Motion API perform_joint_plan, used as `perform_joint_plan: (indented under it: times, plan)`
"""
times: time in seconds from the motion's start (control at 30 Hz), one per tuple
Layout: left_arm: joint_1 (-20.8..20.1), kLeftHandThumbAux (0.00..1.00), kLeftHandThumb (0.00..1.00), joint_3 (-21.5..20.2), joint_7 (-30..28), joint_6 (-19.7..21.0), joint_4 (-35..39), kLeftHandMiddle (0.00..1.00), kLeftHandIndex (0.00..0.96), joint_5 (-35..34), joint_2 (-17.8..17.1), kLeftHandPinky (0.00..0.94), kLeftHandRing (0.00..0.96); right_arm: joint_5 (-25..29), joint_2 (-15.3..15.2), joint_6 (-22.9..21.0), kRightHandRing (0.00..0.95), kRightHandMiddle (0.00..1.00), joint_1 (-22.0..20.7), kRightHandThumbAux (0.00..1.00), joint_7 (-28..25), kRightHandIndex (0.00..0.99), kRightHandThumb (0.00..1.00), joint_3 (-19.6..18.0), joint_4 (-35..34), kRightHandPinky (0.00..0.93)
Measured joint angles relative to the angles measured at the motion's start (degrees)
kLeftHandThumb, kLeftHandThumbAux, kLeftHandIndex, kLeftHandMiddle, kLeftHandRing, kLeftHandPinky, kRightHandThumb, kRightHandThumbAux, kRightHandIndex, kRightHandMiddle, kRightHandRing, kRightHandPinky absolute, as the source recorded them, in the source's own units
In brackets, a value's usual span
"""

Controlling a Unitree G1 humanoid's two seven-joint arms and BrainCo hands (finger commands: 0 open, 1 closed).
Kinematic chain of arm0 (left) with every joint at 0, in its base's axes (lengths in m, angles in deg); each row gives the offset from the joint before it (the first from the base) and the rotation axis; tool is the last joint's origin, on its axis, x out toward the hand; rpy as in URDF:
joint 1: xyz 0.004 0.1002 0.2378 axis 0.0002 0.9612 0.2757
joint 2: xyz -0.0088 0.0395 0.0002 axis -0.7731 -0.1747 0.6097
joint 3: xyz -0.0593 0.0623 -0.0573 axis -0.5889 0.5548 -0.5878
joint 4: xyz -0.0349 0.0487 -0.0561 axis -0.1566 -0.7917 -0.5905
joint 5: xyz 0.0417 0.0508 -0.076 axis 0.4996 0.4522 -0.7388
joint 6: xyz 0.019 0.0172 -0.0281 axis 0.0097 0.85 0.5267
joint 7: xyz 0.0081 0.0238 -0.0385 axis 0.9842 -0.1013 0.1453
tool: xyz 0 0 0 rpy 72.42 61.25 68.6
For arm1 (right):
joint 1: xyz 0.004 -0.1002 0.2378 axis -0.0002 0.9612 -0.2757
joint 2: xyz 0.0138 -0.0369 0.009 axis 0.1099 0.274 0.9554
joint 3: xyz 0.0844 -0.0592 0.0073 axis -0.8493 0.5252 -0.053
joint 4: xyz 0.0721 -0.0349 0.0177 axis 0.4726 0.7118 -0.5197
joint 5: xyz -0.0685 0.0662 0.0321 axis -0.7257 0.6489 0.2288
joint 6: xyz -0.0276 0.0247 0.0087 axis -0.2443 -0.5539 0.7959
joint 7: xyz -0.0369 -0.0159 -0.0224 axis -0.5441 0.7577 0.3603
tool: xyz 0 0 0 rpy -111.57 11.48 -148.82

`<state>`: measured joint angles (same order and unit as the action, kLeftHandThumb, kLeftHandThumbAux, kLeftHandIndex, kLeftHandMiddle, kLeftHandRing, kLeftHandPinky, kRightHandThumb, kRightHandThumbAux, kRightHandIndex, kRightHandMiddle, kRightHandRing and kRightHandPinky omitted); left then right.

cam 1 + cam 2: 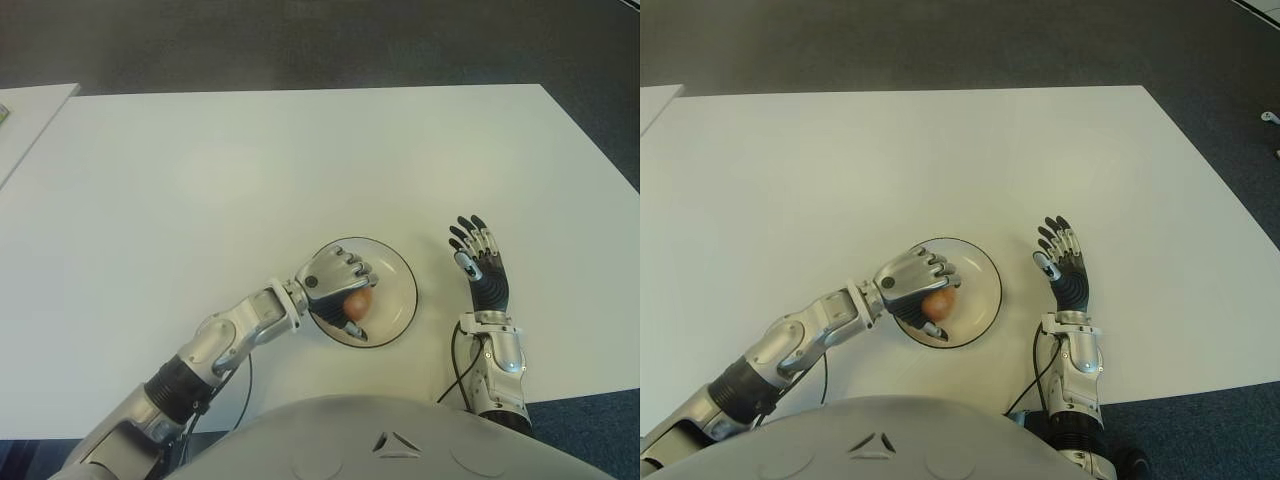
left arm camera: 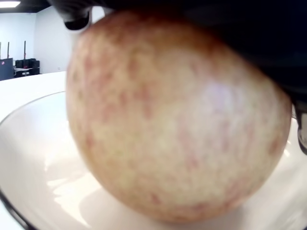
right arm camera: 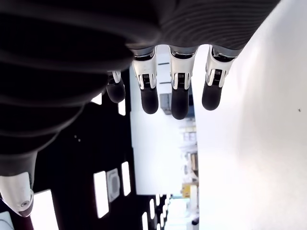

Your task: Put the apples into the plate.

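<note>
Curling around the round reddish-yellow apple [image 1: 358, 301], the left hand [image 1: 335, 280] held it low inside the white dark-rimmed plate [image 1: 400, 282] at lower centre, nearly touching its floor, while the right hand [image 1: 482, 266] lay open-fingered just right of the plate.

Plate [image 1: 398, 290] on table [image 1: 200, 180], near front edge. Apple [image 1: 358, 302] in plate under left robot hand [image 1: 335, 283]. Right robot hand [image 1: 482, 265] just right of plate.

Place: looks like an office or a lab room, not a home.
Surface: a large plain white surface [image 1: 300, 170], like a meeting desk.
Floor: dark grey-blue carpet [image 1: 300, 45] beyond the far edge of the surface.
Second desk: another white desk [image 1: 25, 115] just beside the surface, on the robot's left.
Background: white walls and dark equipment [image 2: 19, 64] far behind the surface.
</note>
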<state>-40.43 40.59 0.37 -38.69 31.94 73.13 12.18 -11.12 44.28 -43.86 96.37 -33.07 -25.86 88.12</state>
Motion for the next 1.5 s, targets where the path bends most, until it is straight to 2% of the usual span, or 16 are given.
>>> perform_joint_plan:
  times: [0.27, 0.57, 0.77, 0.97, 1.17, 1.5]
  plan:
    - [-0.07, 0.194, 0.156, -0.08, -1.46, -0.57, 0.68, 0.001, 0.001, -1.24, -0.89, 0.001, 0.001, -0.41, -0.05, 1.17, 0.125, 0.129, -0.12, 0.581, -0.95, 0.054, 0.137, 0.12, 0.51, 0.134]
    - [-0.95, 0.197, 0.097, -0.13, -2.26, -2.13, 0.91, 0.000, 0.000, -1.70, -1.76, 0.000, 0.000, -1.01, -0.20, 3.05, 0.109, 0.113, -0.48, 0.585, -1.43, 0.047, 0.124, 0.15, 1.09, 0.119]
    - [-2.58, 0.197, 0.105, -1.34, -2.33, -2.72, 0.91, 0.000, 0.000, -2.11, -2.58, 0.000, 0.000, -1.34, -0.31, 3.74, 0.108, 0.111, -0.83, 0.588, -1.49, 0.048, 0.131, 0.17, 1.41, 0.124]
    - [-4.68, 0.201, 0.139, -5.34, -1.18, -2.87, 1.17, 0.000, 0.000, -3.80, -3.27, 0.000, 0.000, -1.93, -0.41, 3.67, 0.094, 0.098, -1.56, 0.577, -1.33, 0.046, 0.142, 0.22, 2.11, 0.099]
    - [-4.13, 0.202, 0.147, -8.95, 1.86, -2.13, 3.05, 0.000, 0.000, -5.18, -2.84, 0.000, 0.000, -4.11, -0.41, 1.27, 0.086, 0.089, -1.58, 0.582, 1.00, 0.033, 0.154, 0.54, 2.18, 0.083]
    - [-2.16, 0.215, 0.134, -10.45, 2.31, -0.66, 6.08, 0.000, 0.000, -6.81, -0.78, 0.000, 0.000, -4.43, -0.40, 0.58, 0.089, 0.092, -1.89, 0.594, 1.70, 0.033, 0.173, 0.88, 2.51, 0.090]
